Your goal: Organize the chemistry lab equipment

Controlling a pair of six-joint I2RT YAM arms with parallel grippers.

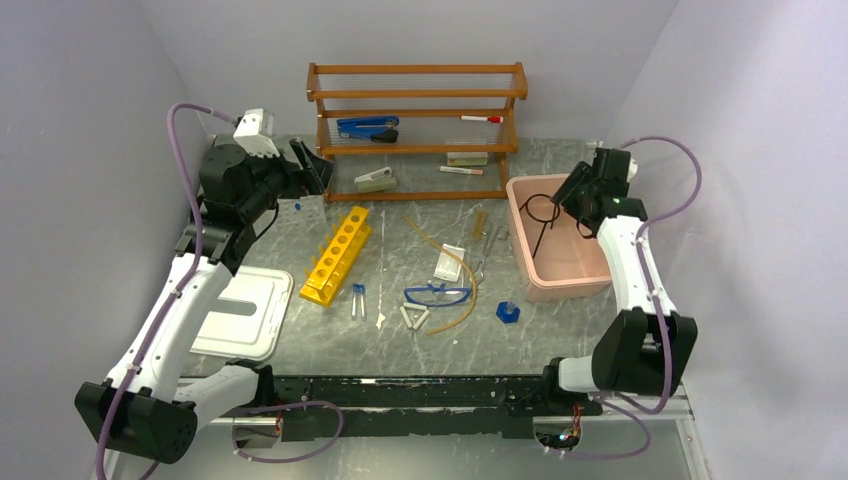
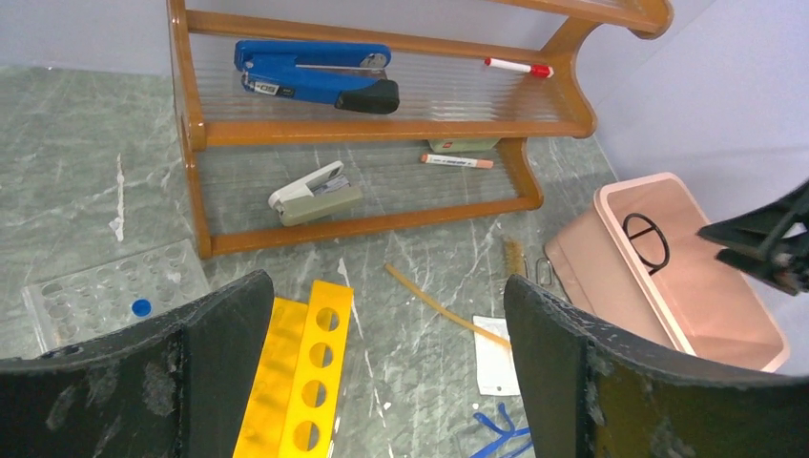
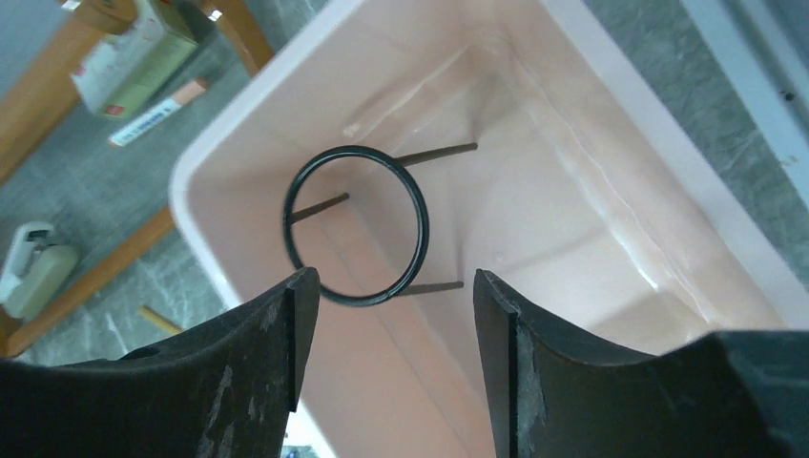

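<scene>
No text can be read: the label on the blue stapler (image 2: 315, 74) and the red print on the carton (image 3: 134, 52) are blurred.

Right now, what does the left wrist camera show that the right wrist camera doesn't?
Only the left wrist camera: the blue stapler, the red-capped marker and the yellow test-tube rack. Only the right wrist camera: all three legs of the black ring stand, seen from above. Both: the pink bin holding that stand, and the white stapler.
</scene>
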